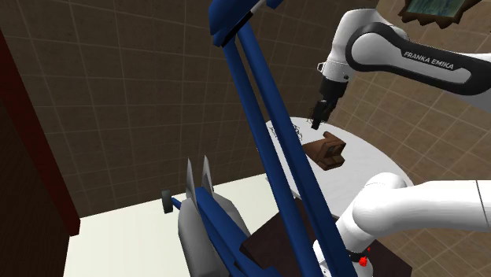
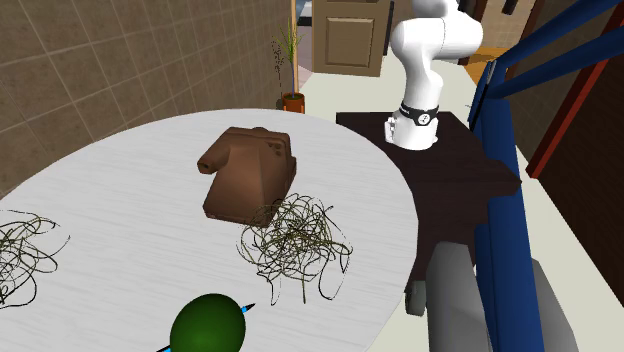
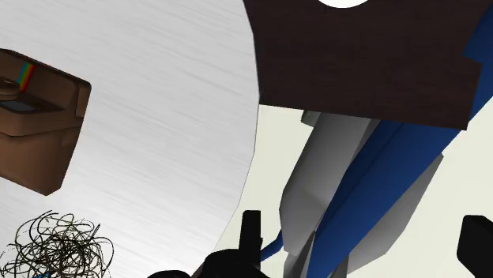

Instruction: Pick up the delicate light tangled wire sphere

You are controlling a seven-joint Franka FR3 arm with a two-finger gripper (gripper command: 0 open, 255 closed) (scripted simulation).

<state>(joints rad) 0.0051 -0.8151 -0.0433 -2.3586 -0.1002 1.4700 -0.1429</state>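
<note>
Two wire tangles lie on the white round table (image 2: 120, 170); the wire sphere (image 2: 292, 240) meant is, I judge, the one just beside the brown camera-like box (image 2: 248, 172), with the other tangle (image 2: 20, 255) well apart at the second exterior view's left; it looks nearly weightless, springy and easily crushed — loose strands may snag or slip; better to close gently across its dense middle than on a stray loop; the gripper (image 1: 316, 122) hangs above the table, fingers spread wide — holding nothing.
</note>
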